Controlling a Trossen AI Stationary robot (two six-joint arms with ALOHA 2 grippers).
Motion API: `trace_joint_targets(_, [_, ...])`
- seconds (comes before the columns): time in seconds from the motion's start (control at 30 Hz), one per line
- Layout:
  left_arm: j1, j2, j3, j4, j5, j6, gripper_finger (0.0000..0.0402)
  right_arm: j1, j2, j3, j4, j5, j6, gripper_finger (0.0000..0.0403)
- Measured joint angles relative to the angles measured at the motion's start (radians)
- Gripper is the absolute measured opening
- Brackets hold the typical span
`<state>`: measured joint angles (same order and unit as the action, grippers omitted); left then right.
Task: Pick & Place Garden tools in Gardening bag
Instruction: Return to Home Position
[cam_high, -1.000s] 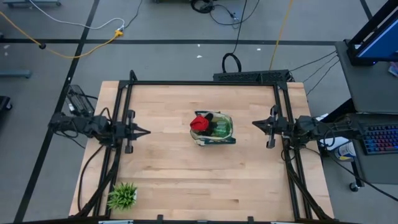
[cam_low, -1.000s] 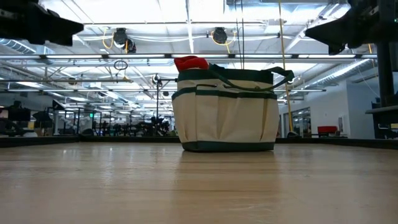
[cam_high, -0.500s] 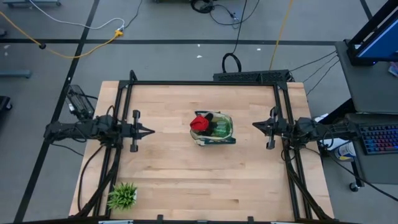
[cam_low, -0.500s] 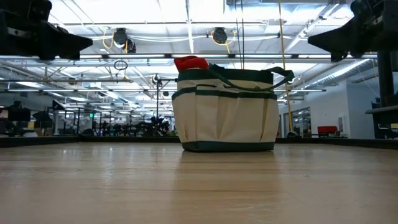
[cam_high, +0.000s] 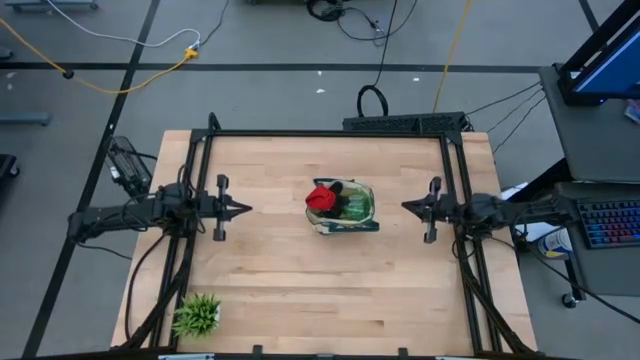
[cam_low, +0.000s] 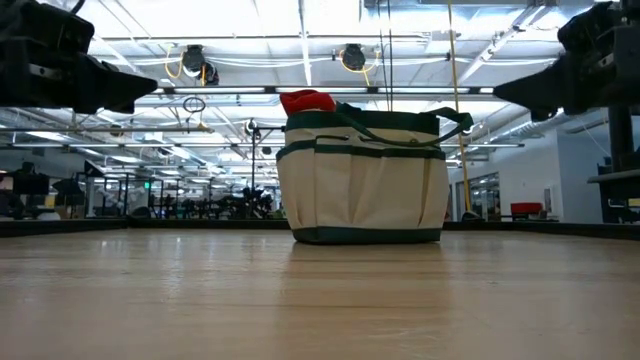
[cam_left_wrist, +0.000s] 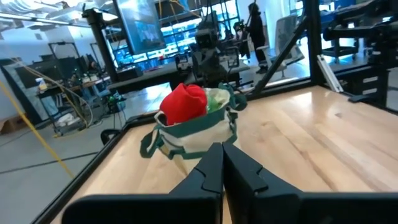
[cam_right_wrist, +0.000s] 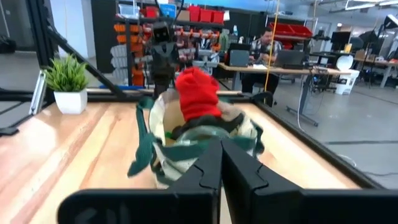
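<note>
The cream gardening bag (cam_high: 345, 207) with green trim stands upright on its base at the table's middle (cam_low: 362, 178). A red glove (cam_high: 320, 197) sticks out of its top (cam_left_wrist: 184, 104) (cam_right_wrist: 198, 93), with green and dark things beside it inside. My left gripper (cam_high: 244, 209) hovers shut at the table's left side, pointing level at the bag (cam_left_wrist: 222, 152). My right gripper (cam_high: 406, 207) hovers shut at the right side, also pointing level at the bag (cam_right_wrist: 221, 149). Neither holds anything.
A small potted green plant (cam_high: 196, 314) stands at the table's near left corner (cam_right_wrist: 68, 84). A black frame (cam_high: 330, 132) runs along the table's far, left and right edges. Bare wood lies around the bag. A person sits at a desk beyond the table (cam_right_wrist: 268, 43).
My left gripper has edged inward and sunk a little, still shut and aimed at the bag. My right gripper has sunk a little. The bag has stayed put.
</note>
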<state>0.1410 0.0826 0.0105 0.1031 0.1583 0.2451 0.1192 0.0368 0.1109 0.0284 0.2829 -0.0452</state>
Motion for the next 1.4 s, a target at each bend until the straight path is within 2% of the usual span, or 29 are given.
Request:
trace_joint_targets(0.1, [0.019,0.0,0.0,0.0,0.028,0.0,0.0007,0.0,0.0,-0.021,0.025,-0.003,0.011,0.0])
trace_joint_targets(0.27, [0.04,0.002,0.0,-0.018,0.029,-0.025,0.0003,0.0,0.0,-0.054,0.066,-0.003,0.009,0.0])
trace_joint_targets(0.5, [0.052,0.002,0.001,-0.056,0.025,-0.032,0.0017,0.0,0.0,-0.057,0.058,-0.002,0.003,0.0])
trace_joint_targets(0.73, [0.051,0.002,0.001,-0.045,0.025,-0.136,0.0019,0.0,0.002,-0.058,0.058,0.001,0.003,0.0003])
trace_joint_targets(1.4, [0.051,0.002,0.001,-0.041,0.025,-0.139,0.0019,0.0,0.002,-0.06,0.066,0.003,0.007,0.0008])
